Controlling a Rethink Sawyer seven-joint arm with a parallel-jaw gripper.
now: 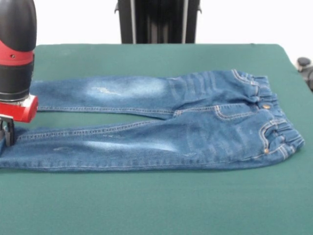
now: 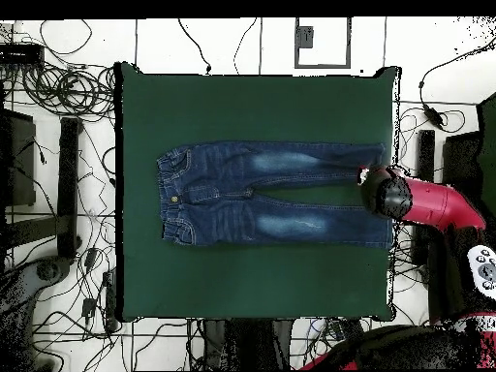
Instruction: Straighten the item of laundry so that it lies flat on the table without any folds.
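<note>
Two legs of the jeans point(image 1: 161, 125) lie long and nearly flat on the green tabletop point(image 1: 156, 205). By the leg ends, the hand point(image 1: 7, 131) sits low; I cannot tell its opening. Pull gently outward.

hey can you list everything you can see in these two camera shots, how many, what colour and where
jeans: one pair, blue denim with pale faded patches and orange stitching, spread flat across the middle of the table, legs apart.
table: one, dark green cloth, filling most of both views.
cables: many, black, tangled on the white floor around the table in the overhead view.
robot arm: one, red and black, reaching in over the table edge at the leg-cuff end of the jeans.
claw: one, on a red block, by the cuffs; open or shut cannot be told.
</note>
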